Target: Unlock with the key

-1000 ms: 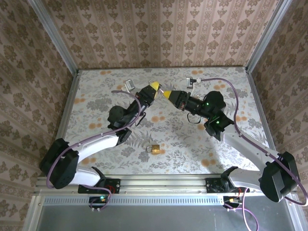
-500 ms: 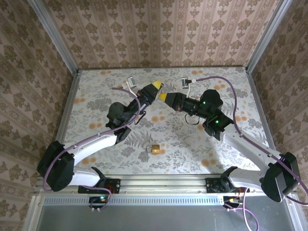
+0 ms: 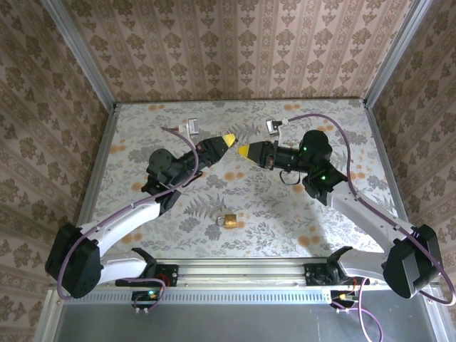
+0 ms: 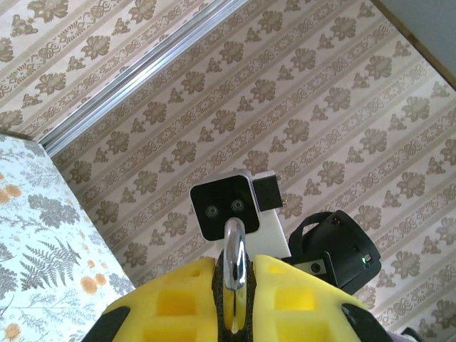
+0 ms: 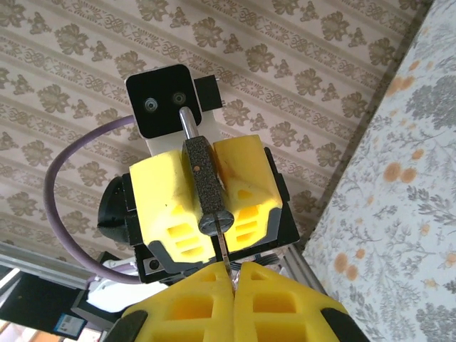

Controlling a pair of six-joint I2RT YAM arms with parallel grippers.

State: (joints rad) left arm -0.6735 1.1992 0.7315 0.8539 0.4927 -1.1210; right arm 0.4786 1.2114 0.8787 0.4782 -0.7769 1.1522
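My left gripper (image 3: 229,140) is shut on a small padlock (image 5: 203,171), held edge-on between the yellow fingers (image 5: 167,192). Its silver shackle (image 4: 234,249) sticks out past the fingertips, and its round keyhole end (image 5: 214,222) faces my right gripper (image 3: 244,150). The key (image 5: 224,253), a thin flat metal blade, is pinched between the right gripper's (image 5: 234,274) fingertips. Its tip touches the keyhole slot. Both grippers meet tip to tip in mid-air above the far middle of the table (image 3: 299,221).
A brass padlock (image 3: 227,221) lies on the flowered table near the front centre, below the two grippers. Patterned walls close in the table at the back and both sides. Purple cables arch over each arm.
The left arm has swung left and flattened out. Both gripper tips have come slightly nearer, still facing each other and still shut.
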